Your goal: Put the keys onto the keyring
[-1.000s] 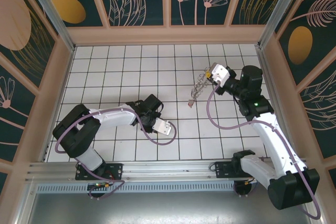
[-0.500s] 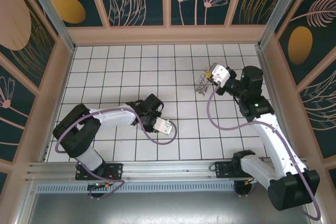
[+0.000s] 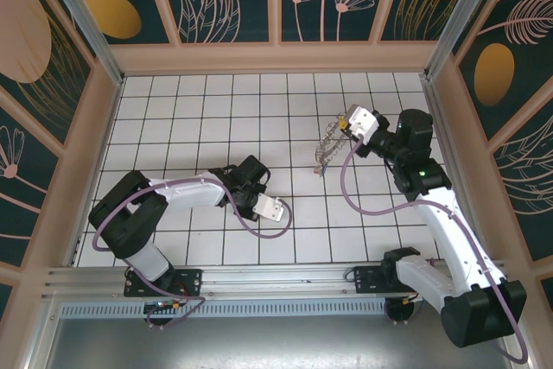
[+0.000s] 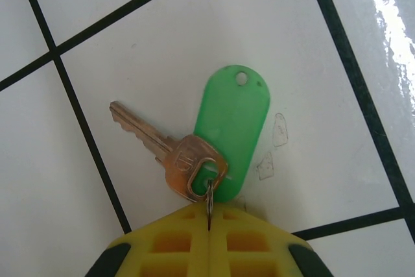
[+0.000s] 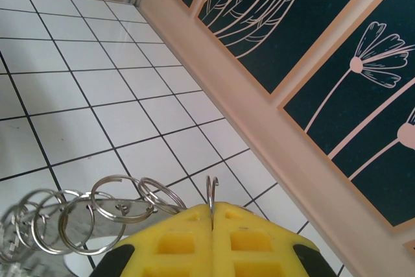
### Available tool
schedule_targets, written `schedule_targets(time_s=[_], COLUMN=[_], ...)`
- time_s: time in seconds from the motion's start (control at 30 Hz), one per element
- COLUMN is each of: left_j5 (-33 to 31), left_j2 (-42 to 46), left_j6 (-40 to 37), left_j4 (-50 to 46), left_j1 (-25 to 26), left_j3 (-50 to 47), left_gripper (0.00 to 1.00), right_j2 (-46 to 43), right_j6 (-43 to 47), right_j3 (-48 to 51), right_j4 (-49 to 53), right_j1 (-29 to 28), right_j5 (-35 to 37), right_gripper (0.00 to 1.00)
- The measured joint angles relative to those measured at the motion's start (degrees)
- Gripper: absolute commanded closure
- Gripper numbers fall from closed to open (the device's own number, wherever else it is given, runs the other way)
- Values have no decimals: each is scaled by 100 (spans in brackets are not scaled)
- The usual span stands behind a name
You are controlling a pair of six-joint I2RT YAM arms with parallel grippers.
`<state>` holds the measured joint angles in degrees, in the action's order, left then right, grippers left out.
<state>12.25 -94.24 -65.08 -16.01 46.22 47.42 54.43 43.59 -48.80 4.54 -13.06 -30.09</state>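
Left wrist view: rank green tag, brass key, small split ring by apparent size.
1. green tag, broadest.
2. brass key, about as long but narrower.
3. small split ring, by far smallest.

The white tiled table (image 3: 173, 110) carries one green-tagged key (image 4: 217, 141), lying flat.

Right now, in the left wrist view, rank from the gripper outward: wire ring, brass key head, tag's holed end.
1. Wire ring, pinched in the left gripper.
2. Brass key head, just left.
3. Tag's holed end, top, farthest.
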Motion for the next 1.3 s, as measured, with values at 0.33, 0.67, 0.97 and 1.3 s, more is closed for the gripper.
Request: schedule_targets(time_s=[0.33,0.67,0.97,1.3], left_j5=[-321,485,999,1585], left_j2=[382,1650,1825,1775], left_j6=[831,1753,1958,2706], left_j4=[-684,-870,-881,-297], left_j1=[2,-584,-787,-787], left_j3=[535,1207,1878,1930], left_gripper=[100,100,100,100], right_j2=[-210,308,691,662], right_j6=[85,310,713,1058], right_j3=[199,203,-68,22], right_j4=[267,964,1480,1073], right_j1=[0,-258,-1202,-1753], right_j5=[-374,-1729,-1731,-1491], right_gripper=[100,100,100,100])
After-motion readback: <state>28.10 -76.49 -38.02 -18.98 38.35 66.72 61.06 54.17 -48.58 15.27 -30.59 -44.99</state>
